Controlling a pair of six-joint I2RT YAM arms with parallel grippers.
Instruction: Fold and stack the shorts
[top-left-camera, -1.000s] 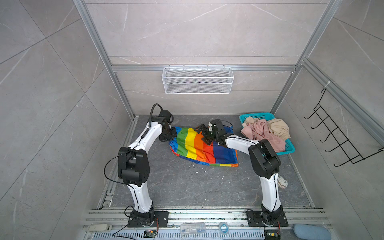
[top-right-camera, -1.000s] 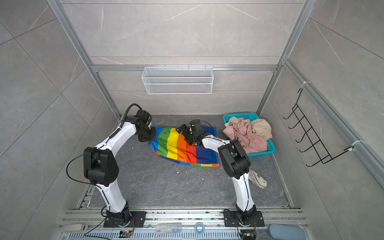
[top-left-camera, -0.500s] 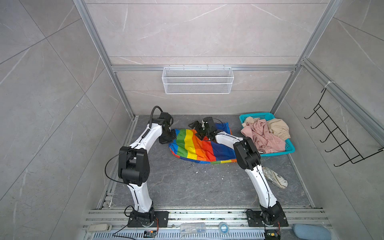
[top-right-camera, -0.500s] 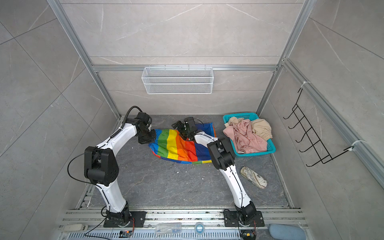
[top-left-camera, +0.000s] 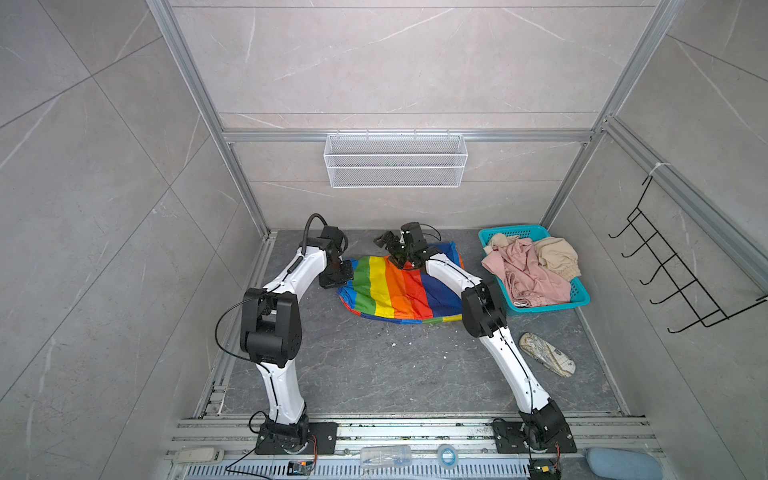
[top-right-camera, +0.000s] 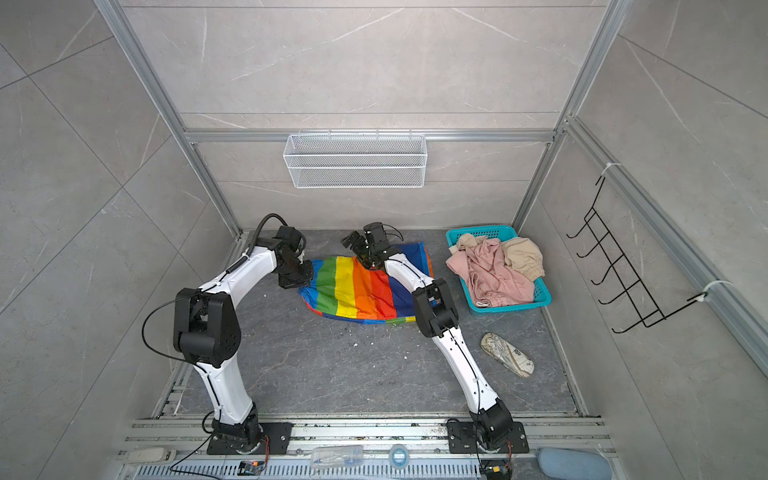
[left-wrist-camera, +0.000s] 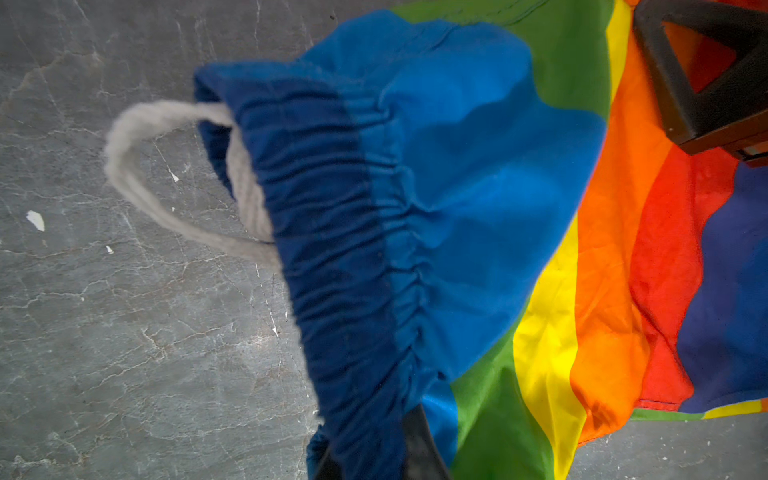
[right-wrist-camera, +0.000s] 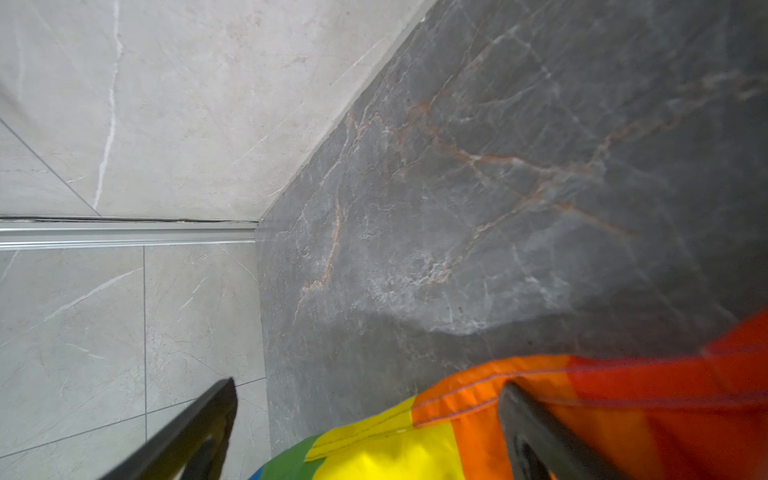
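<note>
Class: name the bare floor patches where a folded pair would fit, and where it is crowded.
Largest bare floor: in front of the rainbow shorts, between the left arm and right arm. A smaller patch: between the patterned item and the front rail. Crowded: the basket, heaped with pink shorts and beige shorts, and the back strip around the rainbow shorts.

2 white arms (top-left-camera: 300, 269), black joints (top-left-camera: 270, 332), cables (top-left-camera: 216, 332)

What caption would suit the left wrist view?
Close-up: left hand pinching blue gathered waistband of shiny rainbow-striped fabric shorts, white drawstring loop over grey marbled floor.
</note>
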